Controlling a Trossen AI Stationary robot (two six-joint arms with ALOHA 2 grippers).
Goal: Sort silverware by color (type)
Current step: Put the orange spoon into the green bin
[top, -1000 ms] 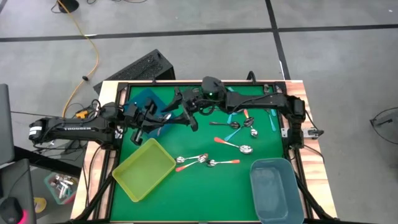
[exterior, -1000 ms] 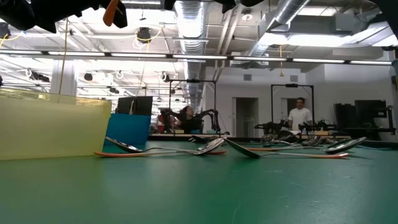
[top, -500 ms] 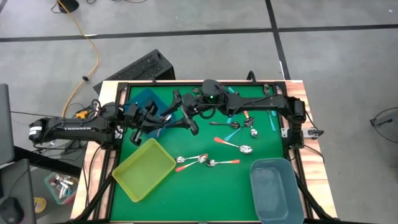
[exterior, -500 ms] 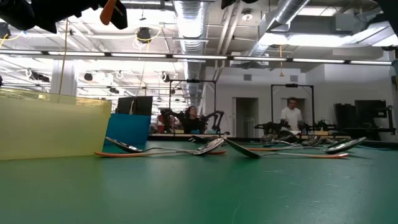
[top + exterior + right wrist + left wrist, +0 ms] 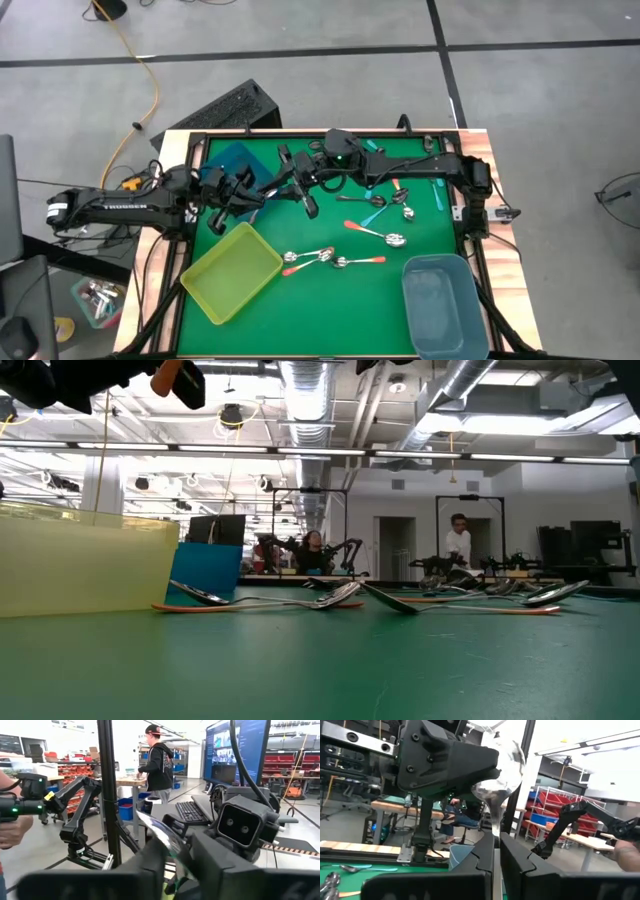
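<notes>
We see three bins on the green mat (image 5: 330, 300): a yellow bin (image 5: 231, 271) near the left front, a blue-grey bin (image 5: 444, 305) at the right front, and a teal bin (image 5: 232, 158) at the back left. We make out nothing in the yellow or blue-grey bins; the teal one is partly hidden by the left arm.

Loose spoons (image 5: 377, 217) lie on the mat's right half, some with orange-red handles, some teal-handled by the back right edge; two more (image 5: 330, 258) lie just beside the yellow bin.

Both arms meet above the mat's back left. The left gripper (image 5: 496, 851) is clamped on a spoon (image 5: 496, 790) that stands up between its fingers. The right gripper (image 5: 176, 851) faces it with a spoon bowl (image 5: 160, 834) between its fingers; we cannot tell whether they grip it.
</notes>
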